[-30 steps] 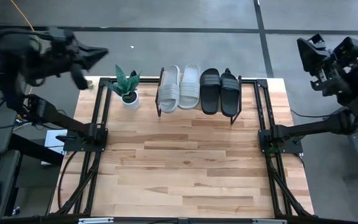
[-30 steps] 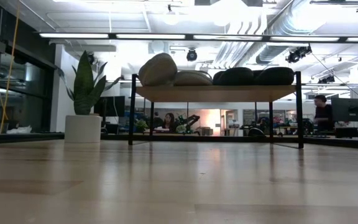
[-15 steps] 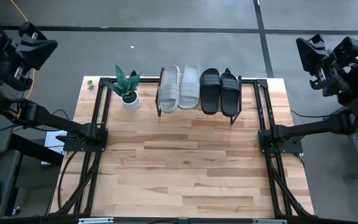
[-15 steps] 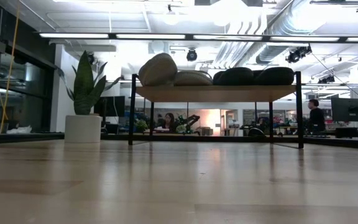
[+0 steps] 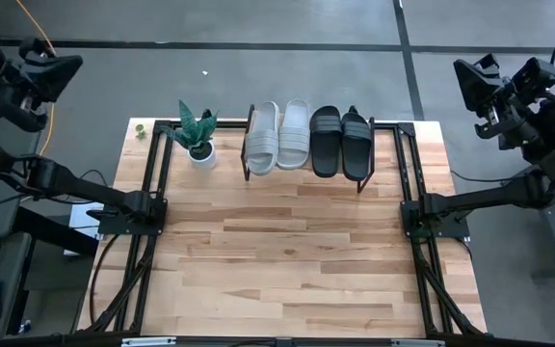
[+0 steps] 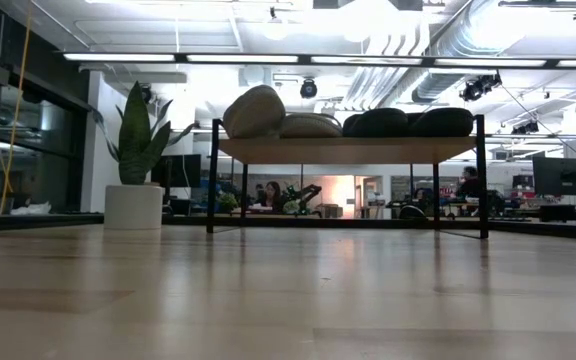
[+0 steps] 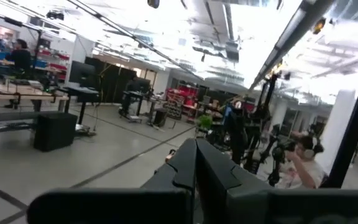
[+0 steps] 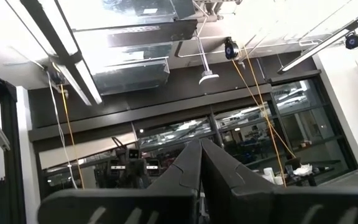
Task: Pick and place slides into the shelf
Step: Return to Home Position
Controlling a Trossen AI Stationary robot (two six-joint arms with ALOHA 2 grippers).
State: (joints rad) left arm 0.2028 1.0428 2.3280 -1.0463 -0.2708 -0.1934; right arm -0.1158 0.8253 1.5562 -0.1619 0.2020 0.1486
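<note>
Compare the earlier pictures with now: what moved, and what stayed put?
The left gripper pulled back from near the table's far-left corner to beyond its left edge. In the low view, a person behind walked leftward. The slides, shelf, plant and right gripper hardly changed.

Table (image 5: pixel 287 270): jointed light wood strips, smooth, with a satin sheen (the low view shows reflections on it). Shelf (image 6: pixel 348 150): light wooden plank top, matt; thin black metal legs. On the shelf, the pale slides (image 5: pixel 277 135) and the black slides (image 5: pixel 341 142): smooth, matt, moulded foam or rubber by appearance. Beside the shelf, the plant pot (image 5: pixel 200 153): plain white, matt, smooth.
</note>
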